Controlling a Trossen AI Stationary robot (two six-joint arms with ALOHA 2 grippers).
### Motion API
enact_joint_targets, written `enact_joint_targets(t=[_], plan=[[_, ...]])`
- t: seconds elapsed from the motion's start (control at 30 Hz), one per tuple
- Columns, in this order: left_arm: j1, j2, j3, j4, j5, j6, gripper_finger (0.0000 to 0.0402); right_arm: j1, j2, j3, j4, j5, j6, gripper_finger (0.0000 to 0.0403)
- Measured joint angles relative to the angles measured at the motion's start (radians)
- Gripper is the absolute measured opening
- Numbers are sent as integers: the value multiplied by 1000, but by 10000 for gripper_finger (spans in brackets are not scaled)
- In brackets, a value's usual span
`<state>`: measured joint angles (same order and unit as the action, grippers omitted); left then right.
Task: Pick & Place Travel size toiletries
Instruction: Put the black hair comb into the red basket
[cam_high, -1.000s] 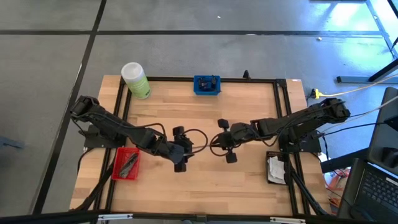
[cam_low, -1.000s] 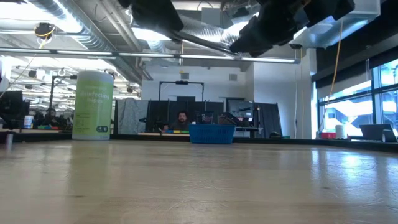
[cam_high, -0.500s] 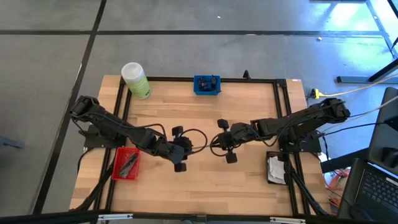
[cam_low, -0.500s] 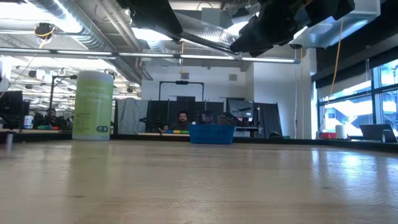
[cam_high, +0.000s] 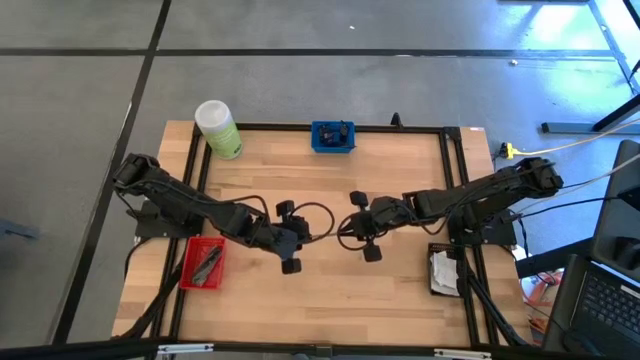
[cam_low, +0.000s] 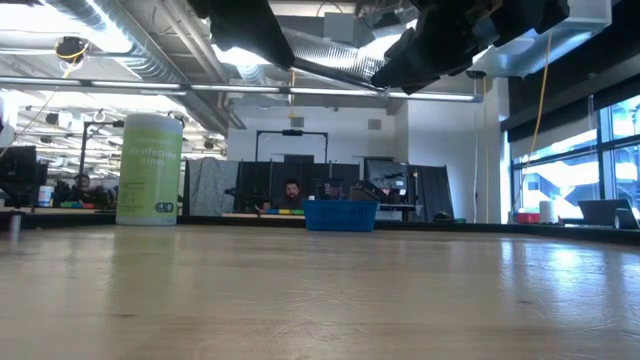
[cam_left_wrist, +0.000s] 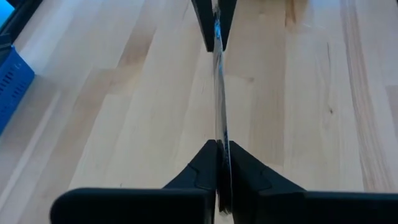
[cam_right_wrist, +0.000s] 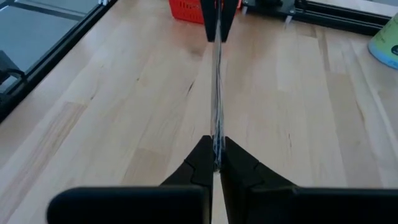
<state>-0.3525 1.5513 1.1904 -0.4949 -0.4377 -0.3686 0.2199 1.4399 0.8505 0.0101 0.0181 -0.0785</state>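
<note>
Left end effector and right end effector both pinch clear packet; high view shows it as a thin strip.

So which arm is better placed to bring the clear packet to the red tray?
Left, probably: the left gripper is shut on the packet and the red tray lies beside that arm. The right gripper grips it too, farther away.

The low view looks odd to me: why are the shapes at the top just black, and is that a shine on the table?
In the low view, the arms overhead are backlit by ceiling lights, so they read as silhouettes; window light at the right glares off the wooden table. In the high view, sunlight brightens the floor at the upper right, and the light-green bottle is evenly lit.
</note>
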Motion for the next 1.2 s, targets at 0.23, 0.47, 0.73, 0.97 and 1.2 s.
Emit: enact_joint_targets(t=[0.23, 0.47, 0.73, 0.97, 1.2], plan=[[1, 0, 0, 0, -25, -16, 8, -3, -31, 0, -39, -8, 88, 97], [-40, -67, 0, -151, -166, -168, 8, -4, -169, 0, -231, -3, 212, 195], [-232, -138, 0, -397, -332, -588, 8, -21, -258, 0, -471, 212, 260, 223], [-400, -144, 0, -518, -405, -938, 8, -101, -267, 0, -577, 208, 274, 196], [-536, -144, 0, -676, -435, -1300, 8, -178, -267, 0, -583, 201, 181, 166]])
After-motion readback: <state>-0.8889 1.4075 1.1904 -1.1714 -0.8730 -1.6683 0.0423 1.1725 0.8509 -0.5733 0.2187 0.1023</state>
